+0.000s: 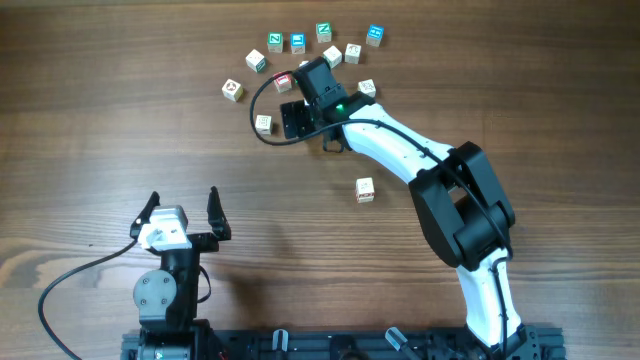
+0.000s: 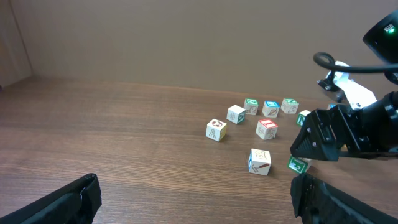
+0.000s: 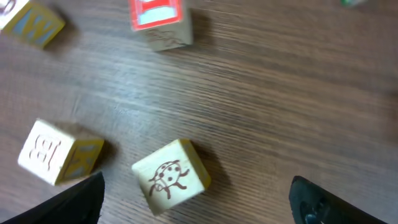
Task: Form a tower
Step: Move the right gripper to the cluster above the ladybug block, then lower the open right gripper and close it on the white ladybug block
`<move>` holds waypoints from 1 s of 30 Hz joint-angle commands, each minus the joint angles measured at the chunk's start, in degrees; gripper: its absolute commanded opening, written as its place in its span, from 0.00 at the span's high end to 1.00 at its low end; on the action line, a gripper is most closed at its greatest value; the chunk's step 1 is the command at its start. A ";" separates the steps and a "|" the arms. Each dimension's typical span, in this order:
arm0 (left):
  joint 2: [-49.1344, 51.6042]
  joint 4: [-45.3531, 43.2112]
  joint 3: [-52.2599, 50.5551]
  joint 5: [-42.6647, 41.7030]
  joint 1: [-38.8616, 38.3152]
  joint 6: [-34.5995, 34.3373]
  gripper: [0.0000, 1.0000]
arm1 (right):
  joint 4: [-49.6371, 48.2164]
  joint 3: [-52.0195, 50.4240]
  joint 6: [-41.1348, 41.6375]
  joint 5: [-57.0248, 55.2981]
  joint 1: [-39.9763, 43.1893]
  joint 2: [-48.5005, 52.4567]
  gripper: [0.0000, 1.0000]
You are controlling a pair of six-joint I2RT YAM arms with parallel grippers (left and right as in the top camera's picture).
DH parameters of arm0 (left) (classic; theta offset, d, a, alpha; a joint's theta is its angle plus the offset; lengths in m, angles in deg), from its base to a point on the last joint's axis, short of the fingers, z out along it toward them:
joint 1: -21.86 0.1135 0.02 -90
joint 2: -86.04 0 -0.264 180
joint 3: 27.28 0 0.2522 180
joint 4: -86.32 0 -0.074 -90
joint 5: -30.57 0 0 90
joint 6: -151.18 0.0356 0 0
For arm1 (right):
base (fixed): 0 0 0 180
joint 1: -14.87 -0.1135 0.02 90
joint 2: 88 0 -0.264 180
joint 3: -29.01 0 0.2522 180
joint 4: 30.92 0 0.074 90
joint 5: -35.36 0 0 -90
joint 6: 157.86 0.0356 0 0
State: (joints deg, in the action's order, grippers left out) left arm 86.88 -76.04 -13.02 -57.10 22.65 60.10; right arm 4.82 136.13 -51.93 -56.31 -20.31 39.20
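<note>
The tower (image 1: 365,190) stands alone at mid-table; from above only its white top and some red print on its side show. My right gripper (image 1: 297,118) reaches into the loose cubes at the far side. In the right wrist view it (image 3: 196,202) is open, and a pale cube with a ladybug drawing (image 3: 171,177) lies on the wood between its fingers, nearer the left one and untouched. My left gripper (image 1: 182,205) rests open near the front left, and nothing is between its fingers (image 2: 196,193).
Several loose cubes lie scattered at the far side. Among them are a red-faced cube (image 1: 283,82) (image 3: 158,18), a hammer-print cube (image 2: 259,160), a lettered cube (image 3: 56,152) and a green cube (image 2: 298,165) under the right gripper. A black cable (image 1: 262,110) loops beside the right wrist.
</note>
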 commanded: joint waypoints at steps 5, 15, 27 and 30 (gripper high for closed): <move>-0.28 0.02 -0.17 0.72 0.33 1.07 0.00 | -2.25 -0.50 -21.97 3.15 0.00 0.85 0.21; -0.28 0.02 -0.17 0.74 0.33 1.07 0.00 | -3.19 -0.52 -21.92 6.25 0.00 0.87 0.32; -0.28 0.02 -0.17 0.74 0.33 1.07 0.00 | -4.72 -0.48 -21.88 6.01 0.00 4.44 0.53; -0.28 0.02 -0.17 0.74 0.33 1.07 0.00 | -4.37 -0.48 -20.41 3.63 0.00 2.97 0.59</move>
State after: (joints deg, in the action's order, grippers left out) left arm 86.88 -76.04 -13.02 -57.12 22.65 60.12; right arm 0.36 135.89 -73.55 -51.24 -20.31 42.96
